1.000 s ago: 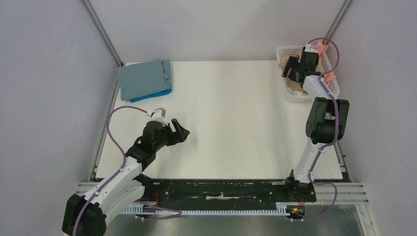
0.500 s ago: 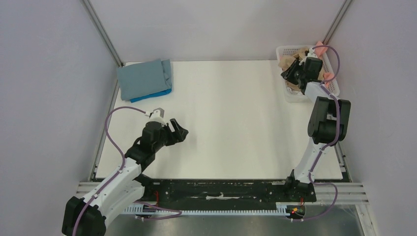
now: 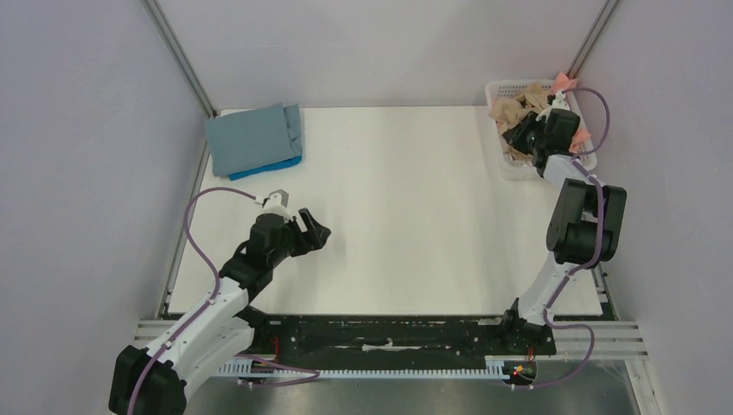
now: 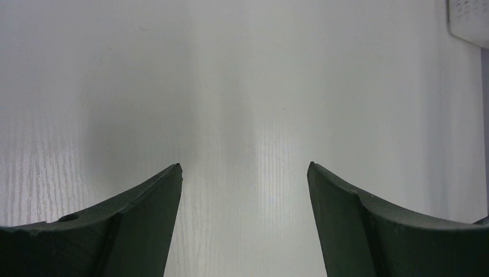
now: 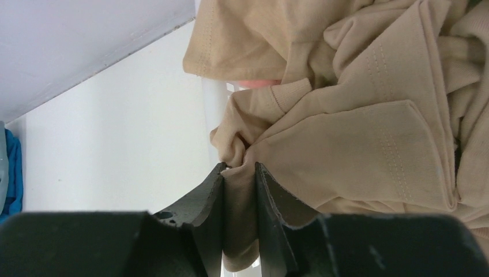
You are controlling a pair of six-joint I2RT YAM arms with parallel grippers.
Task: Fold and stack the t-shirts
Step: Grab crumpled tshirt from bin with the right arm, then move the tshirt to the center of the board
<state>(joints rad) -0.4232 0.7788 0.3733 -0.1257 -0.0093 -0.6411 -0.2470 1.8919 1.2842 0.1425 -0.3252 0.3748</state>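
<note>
You get bright, even light across the white wood-grain table (image 3: 415, 216); shadows are soft and faint. Your left wrist view carries a pale glare band down that surface. Close up, the crumpled beige-tan cotton t-shirt (image 5: 357, 133) reads sharp, stitching included.

Pale lilac walls (image 3: 86, 130), white table (image 3: 406, 216)

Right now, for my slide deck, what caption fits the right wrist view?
Right gripper pinching a fold of the crumpled beige t-shirt.
</note>
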